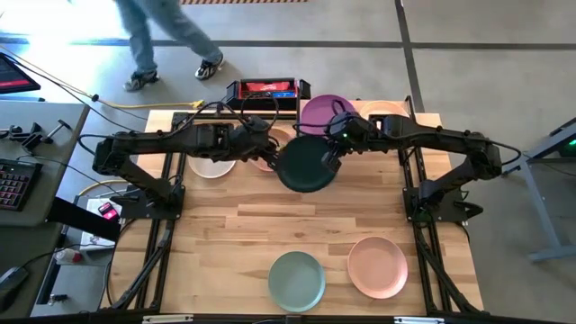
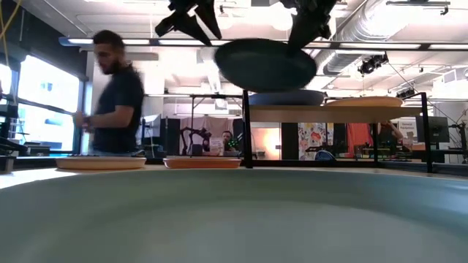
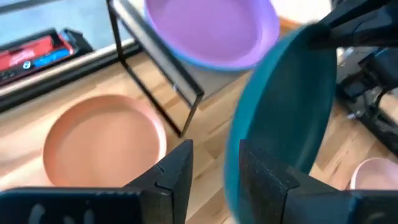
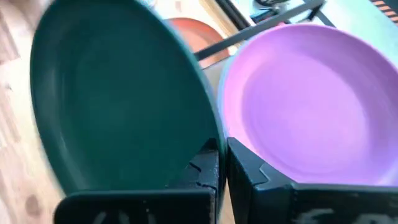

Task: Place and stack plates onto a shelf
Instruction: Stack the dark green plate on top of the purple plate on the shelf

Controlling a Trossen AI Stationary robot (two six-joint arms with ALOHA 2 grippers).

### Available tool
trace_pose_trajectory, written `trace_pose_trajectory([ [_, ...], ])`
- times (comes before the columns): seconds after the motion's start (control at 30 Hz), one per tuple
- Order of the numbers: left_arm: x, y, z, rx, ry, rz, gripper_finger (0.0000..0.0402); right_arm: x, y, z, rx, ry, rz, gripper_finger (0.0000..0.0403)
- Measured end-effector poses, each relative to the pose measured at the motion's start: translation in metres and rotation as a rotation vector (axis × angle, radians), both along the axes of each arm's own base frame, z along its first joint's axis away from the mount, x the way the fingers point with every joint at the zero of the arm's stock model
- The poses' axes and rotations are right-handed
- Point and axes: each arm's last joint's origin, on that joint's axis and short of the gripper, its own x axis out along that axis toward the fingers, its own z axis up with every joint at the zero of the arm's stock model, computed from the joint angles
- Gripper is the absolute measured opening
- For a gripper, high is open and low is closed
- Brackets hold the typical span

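My right gripper [image 4: 221, 163] clamped on the dark green plate's [image 1: 306, 163] rim, plate raised beside the shelf [image 2: 322, 111]; my left gripper [image 3: 214, 171] open, its fingers astride that rim

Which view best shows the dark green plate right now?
The high view: the dark green plate shows whole, held off the table by the right hand. The low view shows its underside, tilted. The right wrist view fills with its face; the left wrist view catches it at a slant.

No legible text anywhere — red packet [image 3: 28, 57] bears white lettering (too blurred to read)
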Motion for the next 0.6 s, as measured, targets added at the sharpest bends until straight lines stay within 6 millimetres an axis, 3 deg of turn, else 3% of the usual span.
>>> trace_pose_trajectory([
  [0.3, -0.008, 0.001, 0.011, 0.035, -0.032, -0.008, 0.0116, -0.026, -0.022, 0.019, -0.023, -0.067, -0.095, 0.0001],
  [0.6, -0.005, 0.002, 0.007, 0.039, -0.012, -0.014, 0.0115, -0.059, -0.069, 0.058, -0.024, -0.180, -0.221, 0.0000],
])
